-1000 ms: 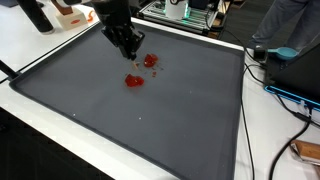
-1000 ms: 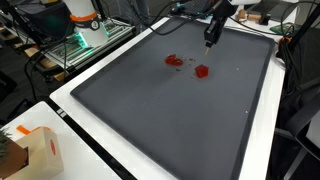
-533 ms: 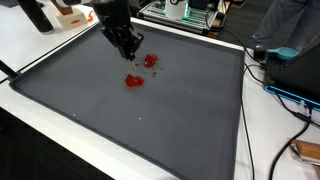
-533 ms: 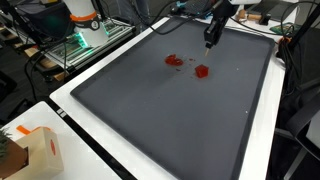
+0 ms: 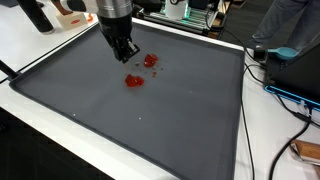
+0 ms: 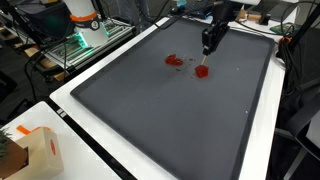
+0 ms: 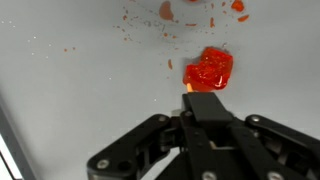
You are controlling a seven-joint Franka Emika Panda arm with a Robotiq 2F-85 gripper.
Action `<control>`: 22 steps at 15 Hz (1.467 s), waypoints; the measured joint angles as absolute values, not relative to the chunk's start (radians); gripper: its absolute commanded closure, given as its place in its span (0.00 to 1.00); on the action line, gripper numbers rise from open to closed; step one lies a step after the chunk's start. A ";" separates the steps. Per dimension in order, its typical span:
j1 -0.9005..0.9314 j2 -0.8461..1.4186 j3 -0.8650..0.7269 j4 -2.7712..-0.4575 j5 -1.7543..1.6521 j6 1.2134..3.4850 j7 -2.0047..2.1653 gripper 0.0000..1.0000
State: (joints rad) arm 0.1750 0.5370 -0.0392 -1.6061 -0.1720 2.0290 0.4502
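Red against grey: the red glossy lump lies flat on the dark grey mat, below the tips of your black two-finger gripper. In the wrist view it is close to them but apart. Your fingers are closed on a thin stick and point down at the mat.

In both exterior views the gripper hangs over the mat with the lump below its tips; the tips are well clear of the mat.

A second red clump sits near the first, and small red crumbs are scattered past the lump. The mat lies on a white table — a brown cardboard box stands well apart at its corner.
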 measured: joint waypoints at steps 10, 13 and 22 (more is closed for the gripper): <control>0.296 0.657 -0.110 -1.471 -0.423 1.831 0.813 0.97; 0.316 0.711 -0.118 -1.416 -0.477 1.771 0.891 0.97; 0.345 0.875 -0.132 -1.228 -0.534 1.621 0.970 0.97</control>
